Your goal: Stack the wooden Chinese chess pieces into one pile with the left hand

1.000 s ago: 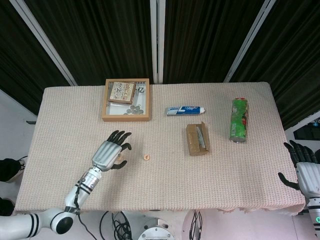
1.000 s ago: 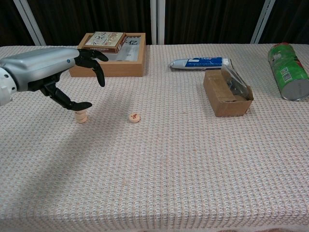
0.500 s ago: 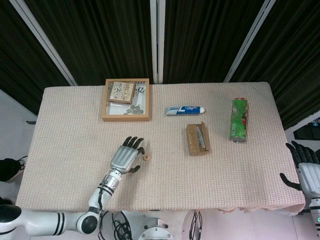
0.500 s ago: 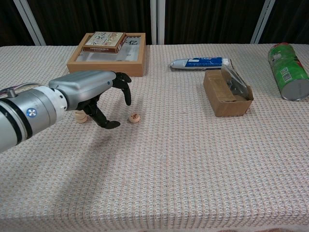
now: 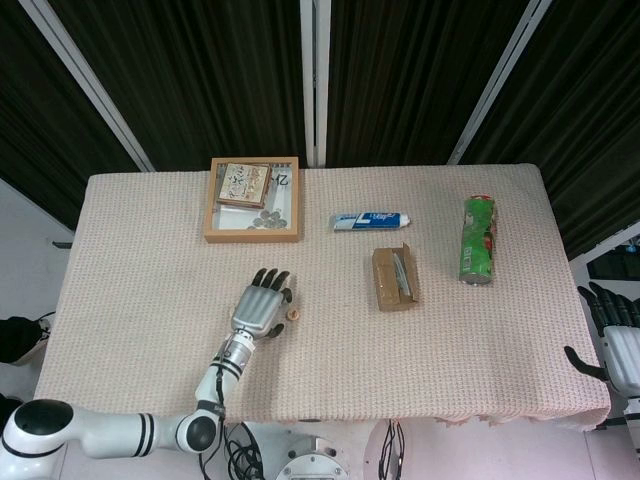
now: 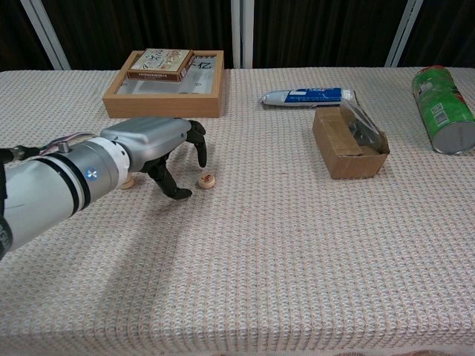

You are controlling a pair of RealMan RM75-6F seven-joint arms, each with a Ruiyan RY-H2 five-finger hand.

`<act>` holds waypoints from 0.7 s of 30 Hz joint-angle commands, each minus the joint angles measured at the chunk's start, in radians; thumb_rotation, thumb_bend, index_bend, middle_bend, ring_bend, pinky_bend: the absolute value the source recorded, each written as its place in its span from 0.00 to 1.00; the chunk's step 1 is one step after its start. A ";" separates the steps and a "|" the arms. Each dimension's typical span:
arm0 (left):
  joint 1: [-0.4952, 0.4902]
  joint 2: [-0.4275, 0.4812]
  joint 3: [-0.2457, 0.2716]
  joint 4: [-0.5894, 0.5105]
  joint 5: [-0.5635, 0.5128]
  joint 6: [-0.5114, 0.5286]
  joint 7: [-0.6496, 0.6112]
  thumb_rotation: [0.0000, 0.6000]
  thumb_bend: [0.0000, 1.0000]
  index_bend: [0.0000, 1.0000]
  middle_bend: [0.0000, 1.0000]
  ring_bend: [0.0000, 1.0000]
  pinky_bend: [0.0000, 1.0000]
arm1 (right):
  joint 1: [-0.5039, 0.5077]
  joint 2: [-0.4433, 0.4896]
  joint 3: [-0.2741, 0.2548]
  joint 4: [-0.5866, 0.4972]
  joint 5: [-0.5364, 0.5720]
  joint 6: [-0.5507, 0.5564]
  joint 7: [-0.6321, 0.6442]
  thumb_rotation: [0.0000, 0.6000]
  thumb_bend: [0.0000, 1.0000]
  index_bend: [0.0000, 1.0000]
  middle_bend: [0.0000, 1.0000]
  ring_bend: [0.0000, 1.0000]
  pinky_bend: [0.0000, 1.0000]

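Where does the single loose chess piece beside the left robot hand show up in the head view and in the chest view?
Head view: loose chess piece, just right of the left robot hand, below the wooden tray.
Chest view: left of centre, just right of the hand's fingertips.
Shared landmark: the wooden tray.

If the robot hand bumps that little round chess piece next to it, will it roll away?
Probably not. The chess piece is a flat wooden disc lying on its face, so a nudge would likely slide it, not roll it. The woven tablecloth looks rough, so it should stop quickly. It is small and low, so the left robot hand may find it fiddly to pinch.
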 commanded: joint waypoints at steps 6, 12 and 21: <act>-0.011 -0.012 0.002 0.022 0.008 -0.006 -0.030 1.00 0.24 0.38 0.07 0.00 0.00 | 0.001 0.000 0.001 0.005 -0.001 -0.003 0.005 1.00 0.22 0.00 0.00 0.00 0.00; -0.008 -0.027 0.017 0.065 0.065 -0.018 -0.093 1.00 0.24 0.45 0.10 0.00 0.00 | 0.003 -0.003 0.001 0.002 -0.002 -0.005 0.005 1.00 0.22 0.00 0.00 0.00 0.00; -0.006 -0.038 0.017 0.089 0.081 -0.024 -0.129 1.00 0.24 0.45 0.10 0.00 0.00 | 0.005 -0.008 0.000 0.005 -0.005 -0.008 0.002 1.00 0.22 0.00 0.00 0.00 0.00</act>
